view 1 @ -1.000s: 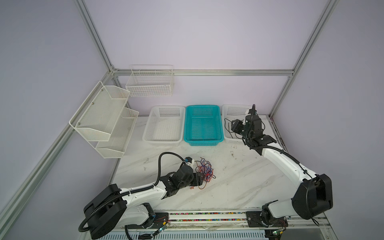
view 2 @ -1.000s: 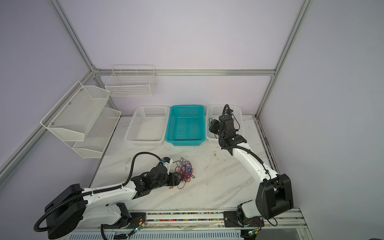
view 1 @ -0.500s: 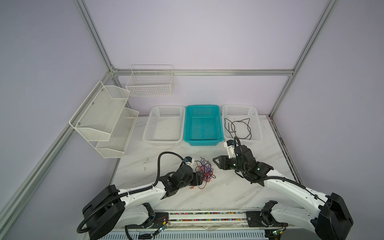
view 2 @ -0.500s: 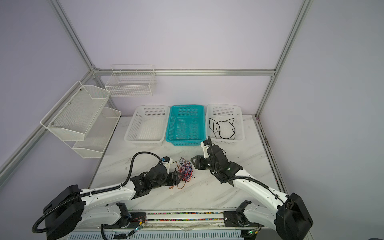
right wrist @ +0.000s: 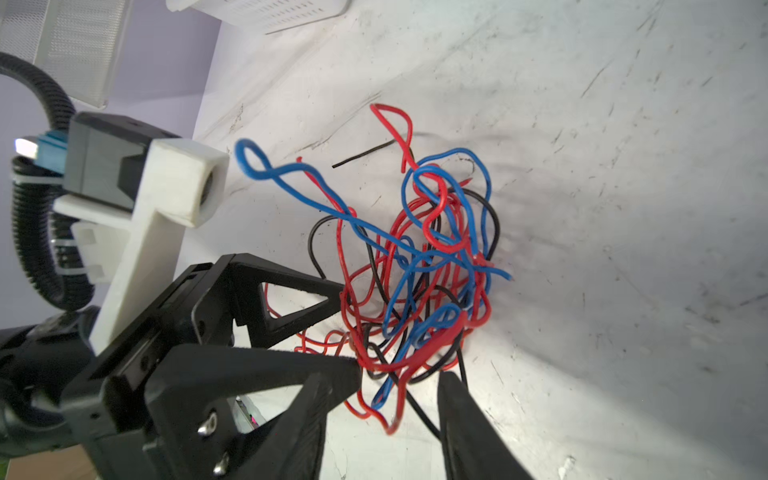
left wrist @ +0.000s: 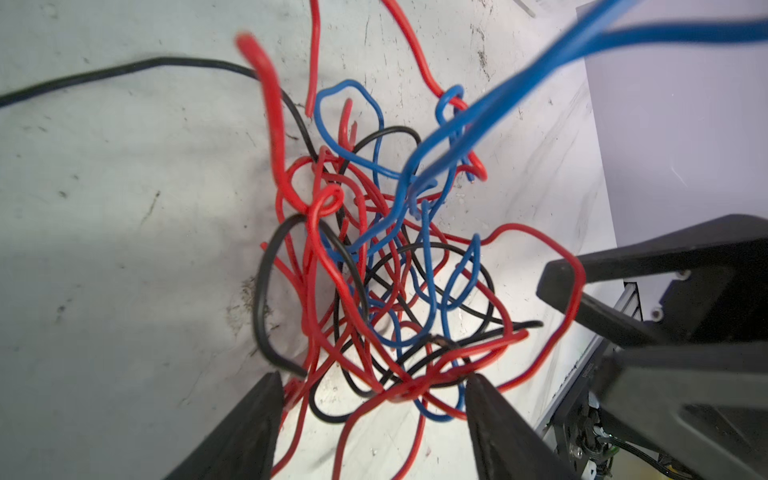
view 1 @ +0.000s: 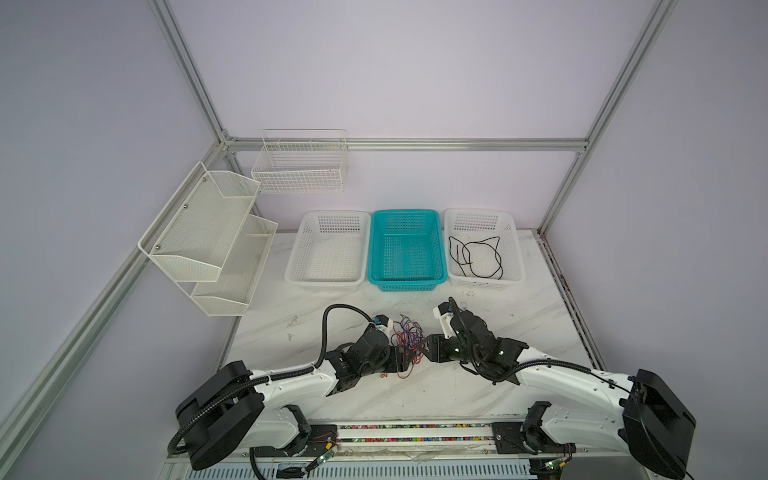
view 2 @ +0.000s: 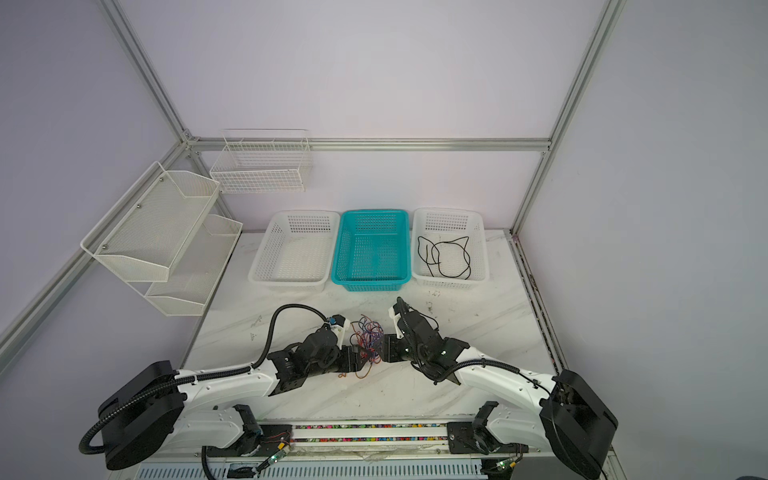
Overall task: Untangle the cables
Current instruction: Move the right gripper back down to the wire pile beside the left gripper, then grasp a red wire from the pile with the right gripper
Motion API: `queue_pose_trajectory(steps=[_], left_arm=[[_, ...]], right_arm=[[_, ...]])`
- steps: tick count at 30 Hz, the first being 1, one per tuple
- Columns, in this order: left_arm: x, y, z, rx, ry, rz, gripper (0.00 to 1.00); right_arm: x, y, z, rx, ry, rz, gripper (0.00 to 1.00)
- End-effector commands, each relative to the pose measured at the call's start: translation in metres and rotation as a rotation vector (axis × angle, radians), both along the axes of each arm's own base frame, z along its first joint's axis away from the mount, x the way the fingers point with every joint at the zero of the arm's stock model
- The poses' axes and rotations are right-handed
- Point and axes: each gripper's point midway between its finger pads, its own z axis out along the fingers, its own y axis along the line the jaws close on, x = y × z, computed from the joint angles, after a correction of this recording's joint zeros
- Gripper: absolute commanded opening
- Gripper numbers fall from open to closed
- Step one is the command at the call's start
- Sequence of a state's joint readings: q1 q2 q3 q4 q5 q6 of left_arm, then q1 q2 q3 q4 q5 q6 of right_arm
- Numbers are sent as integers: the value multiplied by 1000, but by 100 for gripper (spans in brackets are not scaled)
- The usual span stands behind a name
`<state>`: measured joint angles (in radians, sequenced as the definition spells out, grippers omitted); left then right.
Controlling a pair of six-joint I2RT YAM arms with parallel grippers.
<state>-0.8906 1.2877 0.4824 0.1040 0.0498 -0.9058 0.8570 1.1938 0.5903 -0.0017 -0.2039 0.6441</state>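
A second ago my right fingers (right wrist: pixel 461 415) were up over the white basket (view 1: pixel 482 283) just right of the teal basket (view 1: pixel 406 286). Now they are down at the table (view 1: pixel 519 324) in front of the teal basket, facing my left fingers (left wrist: pixel 266 415) across the knot of cables (view 1: pixel 409 337). One black cable (view 1: pixel 472 262) lies alone in that white basket, so I judge one strand is sorted and the next pull is being set up. The knot of red, blue and black has not moved; it lies in front of the teal basket, between my two wrists.

My left fingers are spread wide, straddling one edge of the knot with loose strands between them, pinching nothing I can see. My right fingers also stand apart, a few strands between them, not clamped.

Hard to read: in both top views my wrists cover the fingertips, and the strands are too thin to trace. In the left wrist view a blue loop near the lens is blurred and runs out of frame, and a red loop crosses one right fingertip, touching or not I cannot tell. In the right wrist view one of my own fingers merges with the black left fingers
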Motion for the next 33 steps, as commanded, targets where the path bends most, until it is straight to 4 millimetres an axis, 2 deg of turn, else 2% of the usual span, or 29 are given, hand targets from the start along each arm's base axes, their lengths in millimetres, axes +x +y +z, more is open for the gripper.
queue_pose_trajectory(steps=[1,7,10,18,23,24,26,33], left_arm=[[19,-27,43,-109,-64,-8,71],[22,-36,37,-103,-50,-28,71],[23,-38,35,-98,-47,-33,70],[25,-35,25,-52,-41,-20,64],[25,-29,18,-27,-37,-9,52],[24,-28,4,2,-15,-9,50],[23,-25,-1,13,-7,-5,46],[21,-19,-17,49,20,-1,44]], right_arm=[[7,1,-2,1,-29,-33,40],[5,2,-3,-5,-29,-36,10],[5,2,2,-5,-37,-31,0],[-1,6,46,12,-105,26,0],[-1,0,88,12,-188,41,0],[-2,-1,96,17,-200,44,0],[-4,0,113,33,-224,63,0],[-7,-6,172,65,-325,84,0]])
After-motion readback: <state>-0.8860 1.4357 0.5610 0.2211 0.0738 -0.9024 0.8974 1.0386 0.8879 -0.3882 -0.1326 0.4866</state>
